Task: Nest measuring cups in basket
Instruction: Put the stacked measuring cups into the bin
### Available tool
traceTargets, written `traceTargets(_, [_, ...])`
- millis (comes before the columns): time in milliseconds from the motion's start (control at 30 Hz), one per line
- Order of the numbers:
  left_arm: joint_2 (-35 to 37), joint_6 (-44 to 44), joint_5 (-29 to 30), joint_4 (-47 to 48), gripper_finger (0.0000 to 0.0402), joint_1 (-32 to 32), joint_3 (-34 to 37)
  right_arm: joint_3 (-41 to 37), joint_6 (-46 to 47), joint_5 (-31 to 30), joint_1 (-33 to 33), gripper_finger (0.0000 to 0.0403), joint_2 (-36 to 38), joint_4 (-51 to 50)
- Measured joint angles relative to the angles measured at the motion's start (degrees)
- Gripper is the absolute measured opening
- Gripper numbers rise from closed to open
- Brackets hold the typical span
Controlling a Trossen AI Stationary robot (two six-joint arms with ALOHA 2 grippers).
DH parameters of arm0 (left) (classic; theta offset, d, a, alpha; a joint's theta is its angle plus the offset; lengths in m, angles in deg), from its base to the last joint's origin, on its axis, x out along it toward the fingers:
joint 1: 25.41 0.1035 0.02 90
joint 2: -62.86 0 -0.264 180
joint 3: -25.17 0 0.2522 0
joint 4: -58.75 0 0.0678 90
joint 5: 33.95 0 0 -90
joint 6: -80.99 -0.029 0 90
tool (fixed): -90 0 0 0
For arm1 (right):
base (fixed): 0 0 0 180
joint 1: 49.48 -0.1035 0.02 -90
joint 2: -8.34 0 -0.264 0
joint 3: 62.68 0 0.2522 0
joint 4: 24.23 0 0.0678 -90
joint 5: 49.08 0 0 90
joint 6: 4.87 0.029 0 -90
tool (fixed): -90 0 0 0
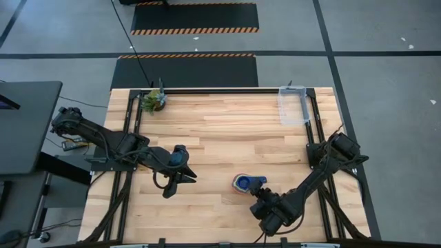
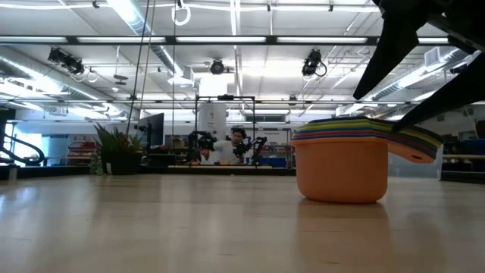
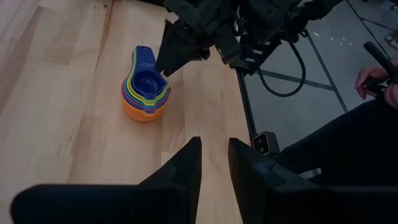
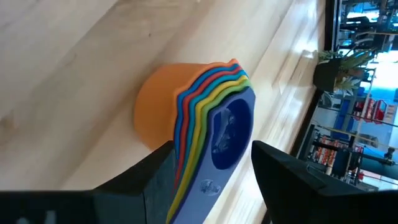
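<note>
Nested measuring cups (image 4: 208,121) sit between right hand's (image 4: 211,171) open fingers

Nested measuring cups (image 3: 145,92): orange outermost, then red, light blue, green and yellow rims, dark blue innermost, pale wood-grain table (image 1: 220,131), clear basket (image 1: 293,105) far right, green potted plant (image 1: 154,100) far left, black mats with orange-and-black striped edges (image 1: 195,18) on grey floor

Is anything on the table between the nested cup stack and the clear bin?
Nothing visible: bare wood lies between the nested stack of coloured plastic measuring cups and the clear rectangular plastic bin at the table's far right corner.
</note>
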Motion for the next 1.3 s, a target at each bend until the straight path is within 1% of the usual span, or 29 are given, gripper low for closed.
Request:
traceTargets(133, [0.00,-0.02,0.00,0.02,0.0087,0.00,-0.01,0.00,0.07,0.53,0.01,0.0218,0.00,-0.19])
traceTargets(233, [0.00,-0.02,0.00,0.00,0.0087,0.00,0.00,0.00,-0.96,0.82,0.06,0.0228,0.00,-0.23])
traceTargets(433, [0.00,-0.02,0.01,0.00,0.0087,0.00,-0.01,0.00,-3.45,2.81,0.04,0.0276,0.00,-1.99])
traceTargets(533, [0.00,-0.01,0.00,0.01,0.0087,0.00,0.00,0.00,-5.28,2.60,0.04,0.0291,0.00,-3.06])
traceTargets(800, [0.00,-0.01,0.00,0.00,0.0087,0.00,0.00,0.00,-7.28,3.02,1.14,0.0293,0.00,-3.07])
traceTargets(933, [0.00,-0.01,0.00,0.00,0.0087,0.00,-0.01,0.00,-7.89,5.06,1.70,0.0293,0.00,-2.54])
traceTargets(1067, [0.00,0.00,0.02,0.00,0.0087,0.02,-0.01,-0.11,-8.77,5.17,1.96,0.0293,0.00,-2.39])
traceTargets(1300, [0.00,0.00,0.00,0.01,0.0087,0.02,0.00,-3.78,-12.02,5.44,2.41,0.0293,0.12,5.72])
